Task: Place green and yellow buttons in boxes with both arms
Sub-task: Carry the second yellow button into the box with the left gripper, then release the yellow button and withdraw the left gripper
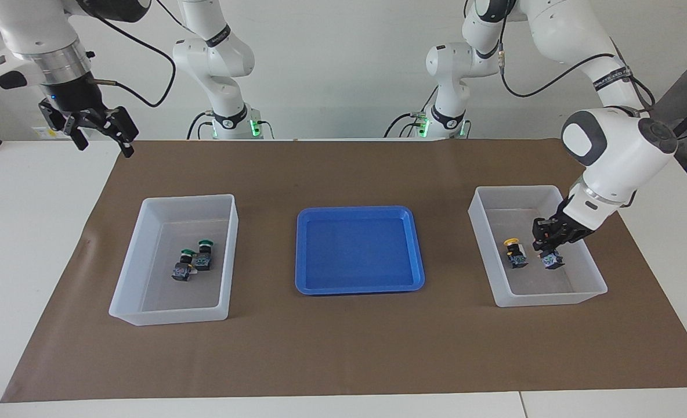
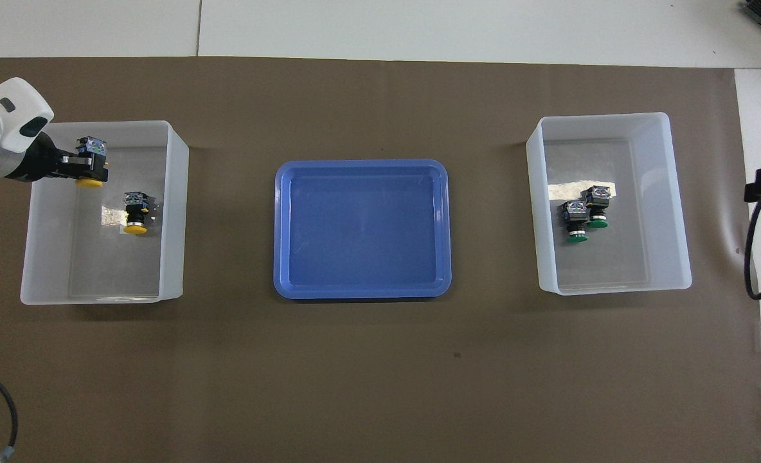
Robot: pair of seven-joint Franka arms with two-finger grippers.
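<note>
My left gripper point(image 1: 548, 251) is above the box point(image 1: 538, 300) at the left arm's end, shut on a yellow button point(image 1: 553, 261). In the overhead view the gripper point(image 2: 87, 166) holds this button point(image 2: 91, 149) on its side, with the yellow cap toward the robots. The second yellow button point(image 1: 515, 253) lies on the box floor point(image 2: 136, 212). Two green buttons point(image 1: 204, 255) point(image 1: 184, 267) lie together in the box point(image 1: 146, 316) at the right arm's end. My right gripper point(image 1: 102, 141) is open and empty. It waits high over that end's table edge.
A shallow blue tray point(image 1: 360, 287) sits between the two boxes on the brown mat and holds nothing. In the overhead view the tray point(image 2: 361, 292) lies between the box with the yellow buttons point(image 2: 176, 212) and the box with the green buttons point(image 2: 675, 193).
</note>
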